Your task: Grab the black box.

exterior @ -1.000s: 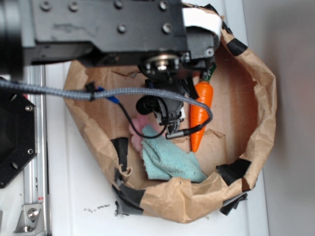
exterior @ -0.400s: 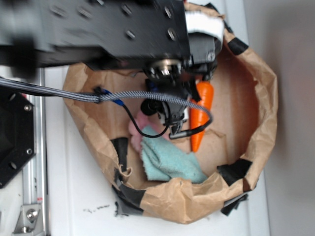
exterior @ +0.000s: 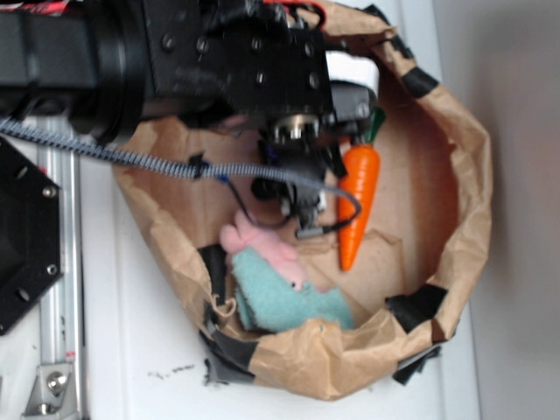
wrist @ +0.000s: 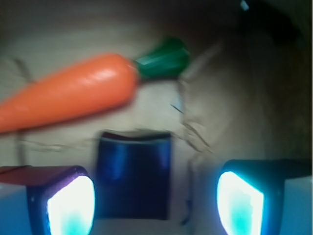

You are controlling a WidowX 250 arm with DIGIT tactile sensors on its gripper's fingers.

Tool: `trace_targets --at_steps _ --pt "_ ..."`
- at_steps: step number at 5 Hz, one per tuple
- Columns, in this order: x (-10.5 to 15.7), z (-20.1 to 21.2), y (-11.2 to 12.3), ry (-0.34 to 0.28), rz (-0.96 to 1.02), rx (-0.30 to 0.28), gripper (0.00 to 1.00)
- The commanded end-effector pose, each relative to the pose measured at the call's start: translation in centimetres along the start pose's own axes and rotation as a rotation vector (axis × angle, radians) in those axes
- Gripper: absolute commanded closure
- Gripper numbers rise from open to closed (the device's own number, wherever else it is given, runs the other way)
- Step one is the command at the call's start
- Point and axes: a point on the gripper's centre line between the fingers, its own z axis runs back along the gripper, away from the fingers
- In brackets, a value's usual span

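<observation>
In the wrist view the black box (wrist: 133,176) lies flat on the brown paper floor, glossy and dark, just below an orange carrot (wrist: 68,93) with a green top. My gripper (wrist: 156,205) hangs open over it. The box sits between the two lit fingertips, close to the left one and apart from the right one (wrist: 239,203). In the exterior view the gripper (exterior: 304,179) is low inside the paper nest beside the carrot (exterior: 359,197), and the arm hides the box.
A crumpled brown paper wall (exterior: 468,175) with black tape patches (exterior: 418,304) rings the area. A pink plush toy (exterior: 262,249) and a teal cloth (exterior: 289,304) lie at the front. A braided cable (exterior: 131,157) crosses at left. A black hexagonal plate (exterior: 26,236) sits outside.
The arm has swung and its wrist has shifted slightly. The pink toy and teal cloth now lie lower and more to the left, with the toy more exposed. The carrot has stayed put.
</observation>
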Motion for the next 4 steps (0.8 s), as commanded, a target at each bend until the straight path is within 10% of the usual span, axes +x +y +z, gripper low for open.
trace_targets --at_steps 1,4 --pt "0.7 -1.0 2.7 0.007 0.025 0.038 0.0" --pt "0.1 -3.5 -4.9 0.055 -0.12 -0.024 0.0"
